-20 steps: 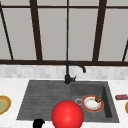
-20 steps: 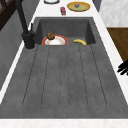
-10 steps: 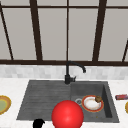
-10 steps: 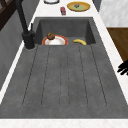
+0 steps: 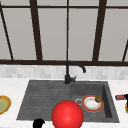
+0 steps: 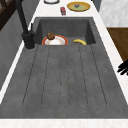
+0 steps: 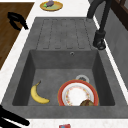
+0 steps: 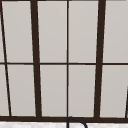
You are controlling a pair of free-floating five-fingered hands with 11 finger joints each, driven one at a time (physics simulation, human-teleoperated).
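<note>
My left hand (image 5: 38, 123) hovers low at the front, off the drainboard's (image 5: 42, 100) left corner. It shows too as hand (image 6: 123, 68) and hand (image 7: 17, 20), fingers loosely spread, holding nothing. My right hand (image 7: 12, 117) hangs by the front right corner of the basin (image 7: 70, 72), fingers straight and empty. In the basin lie a banana (image 7: 38, 95) and a red-rimmed white plate (image 7: 78, 95) with a brown round lump (image 7: 86, 103) on it. A big red sphere (image 5: 67, 115) covers the sink's front edge.
A black faucet (image 5: 68, 72) rises behind the sink, under the window (image 8: 67, 60). A yellow plate (image 5: 3, 105) lies on the left counter, another yellow plate (image 6: 78, 6) and a small red object (image 6: 63, 10) on the right counter.
</note>
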